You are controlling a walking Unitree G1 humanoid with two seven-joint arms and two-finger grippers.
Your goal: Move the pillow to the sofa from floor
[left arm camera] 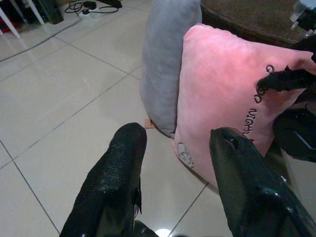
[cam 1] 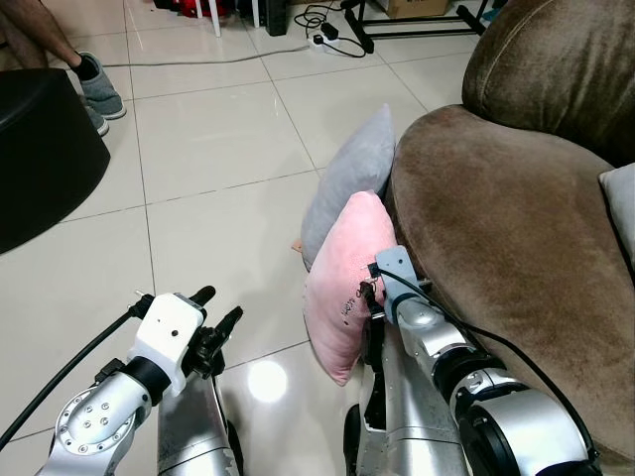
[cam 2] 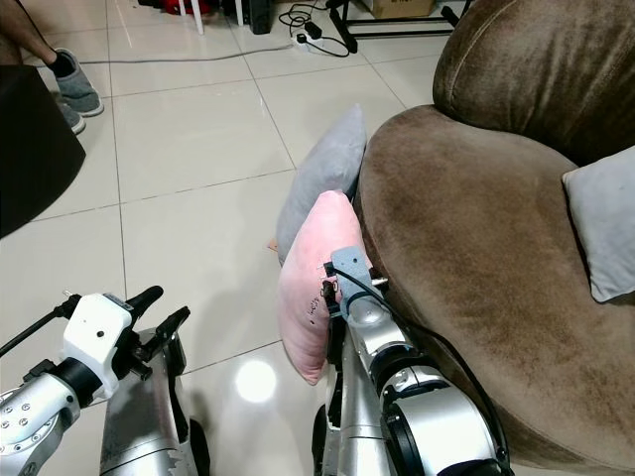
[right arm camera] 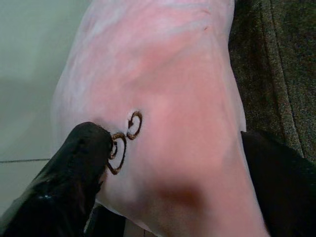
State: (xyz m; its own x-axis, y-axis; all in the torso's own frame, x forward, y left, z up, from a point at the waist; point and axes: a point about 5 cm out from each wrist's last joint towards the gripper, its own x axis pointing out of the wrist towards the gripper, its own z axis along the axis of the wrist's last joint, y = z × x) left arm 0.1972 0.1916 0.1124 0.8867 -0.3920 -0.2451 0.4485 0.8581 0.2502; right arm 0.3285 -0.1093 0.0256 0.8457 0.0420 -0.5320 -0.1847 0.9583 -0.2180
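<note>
A pink pillow (cam 1: 342, 288) with dark embroidery stands on edge on the tiled floor and leans against the brown sofa (cam 1: 496, 228). Directly behind it a grey pillow (cam 1: 352, 174) stands the same way. My right gripper (right arm camera: 175, 140) straddles the pink pillow's near edge. One black finger (right arm camera: 84, 153) presses into the embroidered face and the other sits on the sofa side, but it is still open around the pillow. My left gripper (cam 1: 219, 305) hovers open over the floor, to the left of the pink pillow (left arm camera: 222, 84) and apart from it.
A black round piece of furniture (cam 1: 40, 149) stands at the far left. A person's feet in grey shoes (cam 1: 99, 84) rest beyond it. A power strip and cables (cam 1: 327, 35) lie at the back. A pale grey cushion (cam 2: 600, 228) lies on the sofa seat.
</note>
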